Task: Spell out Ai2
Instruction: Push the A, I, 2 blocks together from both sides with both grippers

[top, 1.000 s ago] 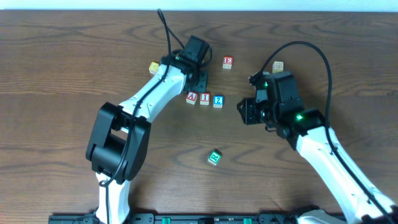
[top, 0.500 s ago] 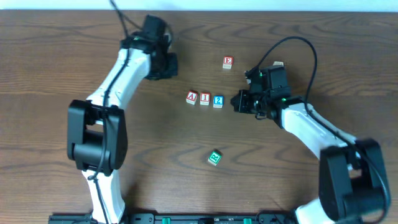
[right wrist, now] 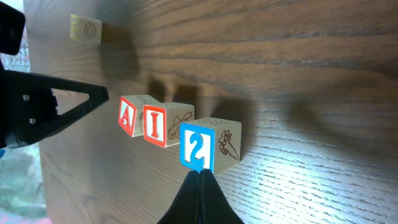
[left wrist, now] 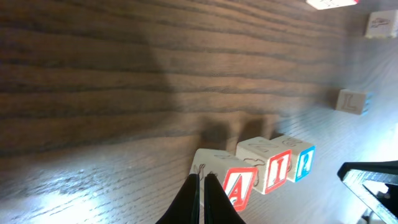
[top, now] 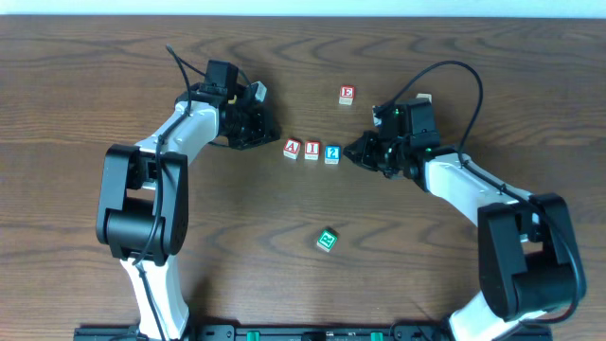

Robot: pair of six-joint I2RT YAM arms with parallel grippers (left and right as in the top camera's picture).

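Observation:
Three letter blocks stand in a row on the table: a red A block [top: 292,148], a red I block [top: 311,150] and a blue 2 block [top: 331,152]. They also show in the left wrist view, A [left wrist: 235,186], I [left wrist: 273,169], 2 [left wrist: 303,163], and in the right wrist view, A [right wrist: 130,115], I [right wrist: 158,124], 2 [right wrist: 199,148]. My left gripper [top: 268,132] is shut and empty, just left of the A block [left wrist: 200,182]. My right gripper [top: 351,152] is shut and empty, its tip just right of the 2 block [right wrist: 200,173].
A red E block [top: 347,95] lies behind the row. A green block [top: 327,241] lies in front. A pale block [top: 423,98] sits behind my right arm. A yellowish block [right wrist: 86,28] shows at the far left of the right wrist view.
My left gripper has moved a little left and back toward me to the left side of the A block. My right gripper has moved a little left toward the 2 block. The blocks have not moved.

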